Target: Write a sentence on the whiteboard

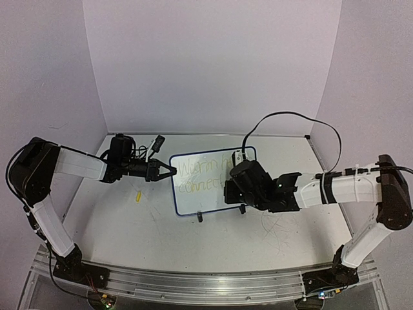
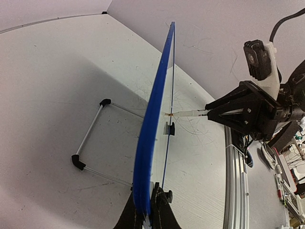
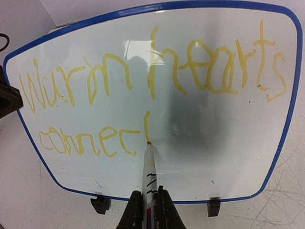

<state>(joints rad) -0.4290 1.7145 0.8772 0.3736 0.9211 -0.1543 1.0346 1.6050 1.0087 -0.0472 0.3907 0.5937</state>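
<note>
The whiteboard (image 1: 193,201) stands upright at the table's middle, blue-framed. The sentence (image 3: 151,71) reads "Warm hearts" on top and "connec" plus one upright stroke below, in yellow; it also shows faintly in the top view (image 1: 200,175). My right gripper (image 3: 149,210) is shut on a white marker (image 3: 149,171) whose orange tip touches the board (image 3: 214,143) at the bottom of that stroke. My left gripper (image 2: 148,210) is shut on the board's left edge (image 2: 150,133). In the top view the left gripper (image 1: 169,171) is at the board's left and the right gripper (image 1: 232,186) covers its right part.
A small yellow cap (image 1: 137,196) lies on the table left of the board. The board's wire stand (image 2: 90,138) reaches out behind it, and two black feet (image 3: 100,204) (image 3: 214,206) sit under its front edge. A metal rail (image 1: 193,284) runs along the near edge.
</note>
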